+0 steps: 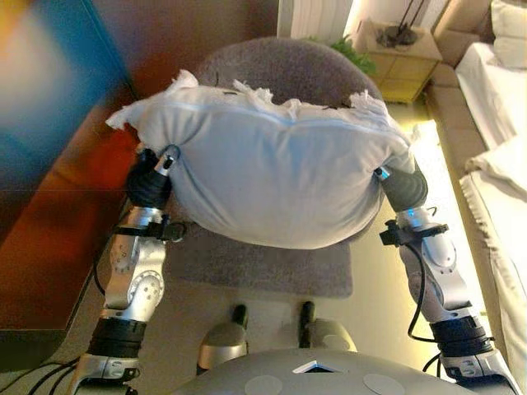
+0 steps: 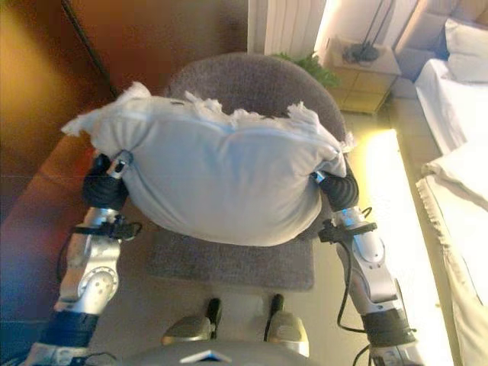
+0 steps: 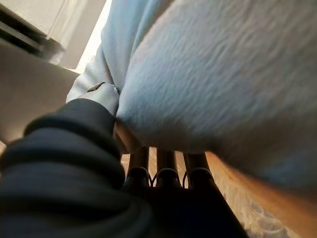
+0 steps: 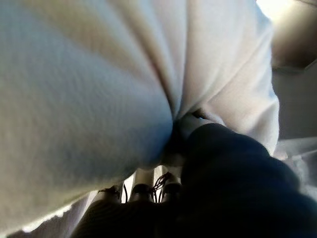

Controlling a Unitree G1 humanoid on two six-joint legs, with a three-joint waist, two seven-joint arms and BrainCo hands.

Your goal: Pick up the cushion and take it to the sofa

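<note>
I have the cushion (image 1: 272,177) over the grey sofa, held up between both arms, its fringed edge uppermost and its belly sagging toward me. The left robot hand (image 1: 152,177) presses in at one end and the right robot hand (image 1: 402,183) at the other. In each wrist view the fingers run in under the white fabric and the thumb is buried in a fold, so I cannot tell whether either hand is curled into the cloth or just pressing flat.

By my reading the pick-up is done and the carry is what is in hand. The sofa, as I judge it, is the grey padded seat right in front of me, short of the small wooden side table (image 1: 401,49) with the green plant (image 1: 350,51) beside it.

To do this well, I would keep an even inward squeeze from both sides, since a soft cushion held by pressure could slip if one arm eases. I would hold the arms at their present spacing while lowering the cushion onto the grey seat straight ahead, rather than swinging the arms. The cushion blocks much of my view down, so I would step slowly and watch the sofa edge and the dark wooden cabinet (image 1: 58,247) on my left.
</note>
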